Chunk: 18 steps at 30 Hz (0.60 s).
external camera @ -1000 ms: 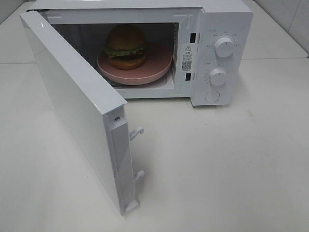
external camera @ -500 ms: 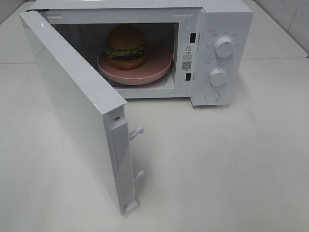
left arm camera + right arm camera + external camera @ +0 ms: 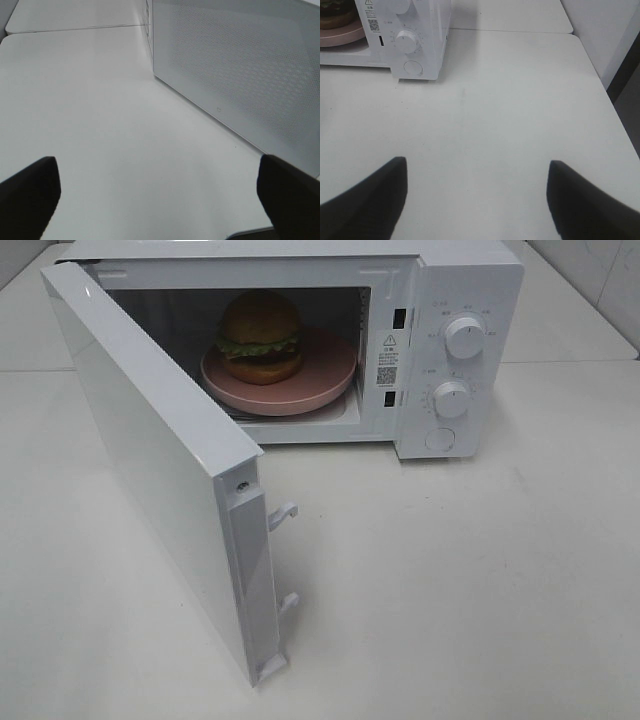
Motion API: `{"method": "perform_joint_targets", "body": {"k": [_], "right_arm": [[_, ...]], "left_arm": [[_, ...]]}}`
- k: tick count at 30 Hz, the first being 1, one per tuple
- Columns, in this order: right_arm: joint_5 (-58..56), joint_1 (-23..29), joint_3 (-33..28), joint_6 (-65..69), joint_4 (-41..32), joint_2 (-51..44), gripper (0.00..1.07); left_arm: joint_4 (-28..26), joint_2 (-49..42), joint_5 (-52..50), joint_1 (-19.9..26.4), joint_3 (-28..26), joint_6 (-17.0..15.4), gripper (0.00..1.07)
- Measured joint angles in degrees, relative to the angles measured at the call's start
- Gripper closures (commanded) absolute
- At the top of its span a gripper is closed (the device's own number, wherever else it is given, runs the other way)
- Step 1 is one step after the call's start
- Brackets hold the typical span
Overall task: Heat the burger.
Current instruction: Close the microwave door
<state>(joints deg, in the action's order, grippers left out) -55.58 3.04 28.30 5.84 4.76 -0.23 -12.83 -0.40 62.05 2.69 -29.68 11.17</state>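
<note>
Exterior high is showing the burger (image 3: pixel 260 337) sitting on its pink plate (image 3: pixel 330 380) inside the microwave (image 3: pixel 470 280) at twelve o'clock, with the door (image 3: pixel 150 470) hanging open toward seven. The left gripper (image 3: pixel 157 172), spread and empty, is facing that door; the right gripper (image 3: pixel 476 167), likewise spread, is waiting farther off.

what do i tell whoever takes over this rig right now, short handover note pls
Left gripper: open, fingers wide apart, nothing held, low over the table beside the open door.
Right gripper: open, empty, over bare table in front of the microwave.
Things: the burger sits on the pink plate inside the microwave; the door stands wide open.
Done: burger loaded.
Left: swing the door shut, most likely with the left gripper, then set the knobs to start heating.
</note>
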Motion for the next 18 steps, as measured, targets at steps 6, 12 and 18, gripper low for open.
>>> {"method": "perform_joint_targets", "body": {"k": [6,12,18], "right_arm": [[0.0,0.0,0.0,0.0,0.0,0.0,0.34],[0.0,0.0,0.0,-0.06,0.0,0.0,0.34],[0.0,0.0,0.0,-0.4,0.0,0.0,0.34]], "left_arm": [[0.0,0.0,0.0,0.0,0.0,0.0,0.06],[0.0,0.0,0.0,0.0,0.0,0.0,0.06],[0.0,0.0,0.0,0.0,0.0,0.0,0.06]]}}
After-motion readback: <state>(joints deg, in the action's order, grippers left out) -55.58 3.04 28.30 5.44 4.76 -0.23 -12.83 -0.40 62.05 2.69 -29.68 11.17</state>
